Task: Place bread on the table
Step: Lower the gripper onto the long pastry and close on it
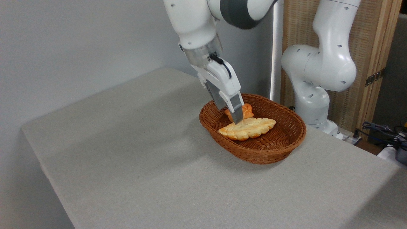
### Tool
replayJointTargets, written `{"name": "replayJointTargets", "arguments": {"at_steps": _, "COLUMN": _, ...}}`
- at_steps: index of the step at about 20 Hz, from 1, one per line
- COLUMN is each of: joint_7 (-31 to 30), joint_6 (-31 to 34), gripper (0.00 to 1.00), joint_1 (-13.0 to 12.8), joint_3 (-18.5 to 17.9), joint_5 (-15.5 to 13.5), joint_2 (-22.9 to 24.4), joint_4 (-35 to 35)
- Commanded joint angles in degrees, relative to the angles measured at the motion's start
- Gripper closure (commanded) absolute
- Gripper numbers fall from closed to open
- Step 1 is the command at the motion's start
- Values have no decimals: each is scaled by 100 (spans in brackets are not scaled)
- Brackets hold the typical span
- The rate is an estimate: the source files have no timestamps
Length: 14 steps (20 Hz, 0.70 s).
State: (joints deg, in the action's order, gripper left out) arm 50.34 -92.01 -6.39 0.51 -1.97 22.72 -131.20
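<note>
The bread, a long pale golden braided loaf, lies inside the brown wicker basket at the right of the table. My gripper reaches steeply down into the basket from the upper left. Its fingertips meet the loaf's far edge near the middle. I see the fingers side-on and partly overlapping, but they are open and do not hold the loaf. A small orange flower-shaped bun sits behind the loaf, partly covered by the fingers.
The basket stands close to the table's far right edge, with the arm's white base just behind it. A wooden panel and cables are at the right. The grey-beige tabletop stretches left and forward of the basket.
</note>
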Motion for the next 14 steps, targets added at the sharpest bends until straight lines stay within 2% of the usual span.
{"name": "replayJointTargets", "arguments": {"at_steps": 1, "joint_7": 81, "joint_6": -430, "gripper": 0, "joint_1": -151, "joint_3": -59, "joint_5": 56, "joint_2": 181, "joint_4": -608}}
{"name": "replayJointTargets", "arguments": {"at_steps": 2, "joint_7": 81, "joint_6": -545, "gripper": 0, "joint_1": -239, "joint_3": -59, "joint_5": 56, "joint_2": 180, "joint_4": -687}}
{"name": "replayJointTargets", "arguments": {"at_steps": 10, "joint_7": 186, "joint_6": -853, "gripper": 0, "joint_1": -389, "joint_3": -59, "joint_5": 74, "joint_2": 154, "joint_4": -898}}
{"name": "replayJointTargets", "arguments": {"at_steps": 14, "joint_7": 274, "joint_6": -853, "gripper": 0, "joint_1": -415, "joint_3": -59, "joint_5": 258, "joint_2": 154, "joint_4": -925}}
